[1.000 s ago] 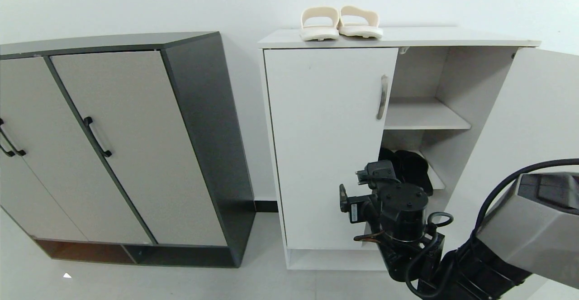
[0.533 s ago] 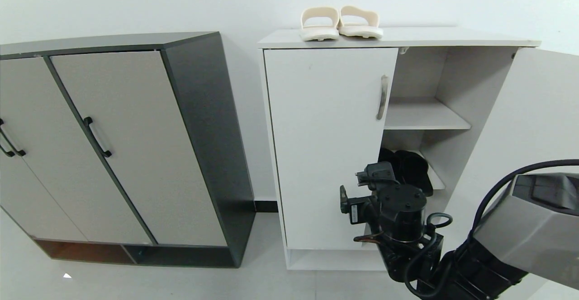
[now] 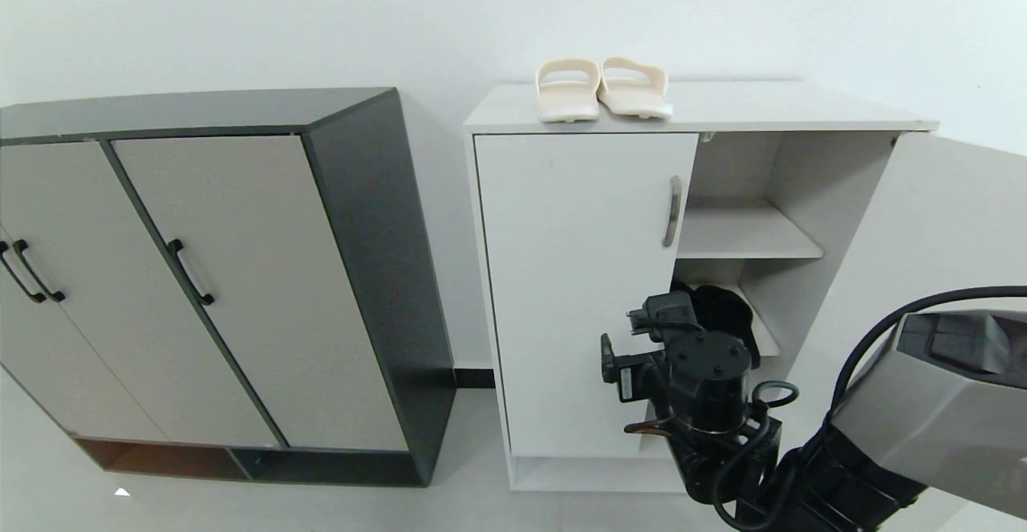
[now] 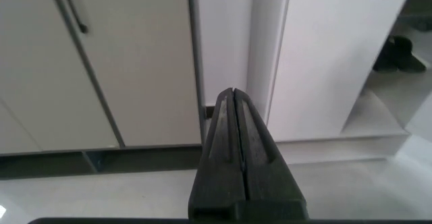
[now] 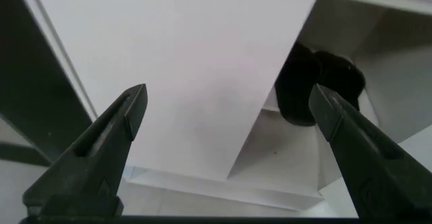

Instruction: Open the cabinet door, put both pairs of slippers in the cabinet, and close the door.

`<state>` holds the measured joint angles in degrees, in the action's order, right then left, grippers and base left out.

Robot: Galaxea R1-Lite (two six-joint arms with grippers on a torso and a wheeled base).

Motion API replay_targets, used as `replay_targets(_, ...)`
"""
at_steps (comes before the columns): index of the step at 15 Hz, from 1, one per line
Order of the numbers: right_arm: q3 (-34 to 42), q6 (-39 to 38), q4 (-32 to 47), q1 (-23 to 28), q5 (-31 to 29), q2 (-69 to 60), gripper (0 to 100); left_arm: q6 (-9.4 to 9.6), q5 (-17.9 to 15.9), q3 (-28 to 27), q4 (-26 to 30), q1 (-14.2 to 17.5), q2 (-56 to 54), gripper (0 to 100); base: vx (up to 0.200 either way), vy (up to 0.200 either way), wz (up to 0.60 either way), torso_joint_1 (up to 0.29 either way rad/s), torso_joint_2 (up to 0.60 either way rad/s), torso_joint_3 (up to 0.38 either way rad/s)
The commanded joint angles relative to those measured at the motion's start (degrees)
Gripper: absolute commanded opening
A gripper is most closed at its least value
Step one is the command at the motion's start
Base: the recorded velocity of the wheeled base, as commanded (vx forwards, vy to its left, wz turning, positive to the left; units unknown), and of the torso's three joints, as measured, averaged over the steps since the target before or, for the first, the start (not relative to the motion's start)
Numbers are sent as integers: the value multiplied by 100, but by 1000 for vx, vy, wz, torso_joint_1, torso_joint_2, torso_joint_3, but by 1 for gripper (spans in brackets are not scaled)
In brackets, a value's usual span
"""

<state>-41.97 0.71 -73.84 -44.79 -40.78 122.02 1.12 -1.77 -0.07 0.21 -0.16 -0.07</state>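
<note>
Black slippers (image 5: 317,82) on lower shelf (image 3: 766,338), beyond right jaws | right jaws apart | left jaws together

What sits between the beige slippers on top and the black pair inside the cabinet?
Head view: the cabinet top and one bare shelf; the black slippers lie on the next shelf down.

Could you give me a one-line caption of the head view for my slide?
White cabinet with its right door open: black slippers on the lower shelf, beige slippers on top.
</note>
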Motion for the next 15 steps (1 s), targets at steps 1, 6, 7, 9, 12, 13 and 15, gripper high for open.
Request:
replay_targets(1, 14, 0, 1, -4, 0, 15, 100, 2, 1, -1, -3, 7, 7, 0, 0, 0, 0, 115, -461, -344)
replay_targets(6, 40, 0, 1, -4, 0, 15, 100, -24, 19, -1, -3, 7, 7, 0, 0, 0, 0, 133, -467, -339)
replay_targets(7, 58, -9, 1, -4, 0, 15, 100, -24, 19, 7, -3, 7, 7, 0, 0, 0, 0, 159, -476, -315)
replay_targets(9, 84, 0, 1, -4, 0, 33, 100, -24, 19, -1, -3, 7, 7, 0, 0, 0, 0, 168, -481, -320)
replay_targets(12, -13, 8, 10, -12, 0, 103, 100, -24, 19, -1, -3, 7, 7, 0, 0, 0, 0, 183, -489, -307)
replay_targets(13, -4, 8, 1, -12, 0, 103, 100, -24, 19, 7, -3, 7, 7, 0, 0, 0, 0, 193, -491, -305)
replay_targets(15, -4, 8, 10, -4, 0, 103, 100, -24, 19, 7, -3, 7, 7, 0, 0, 0, 0, 190, -505, -308)
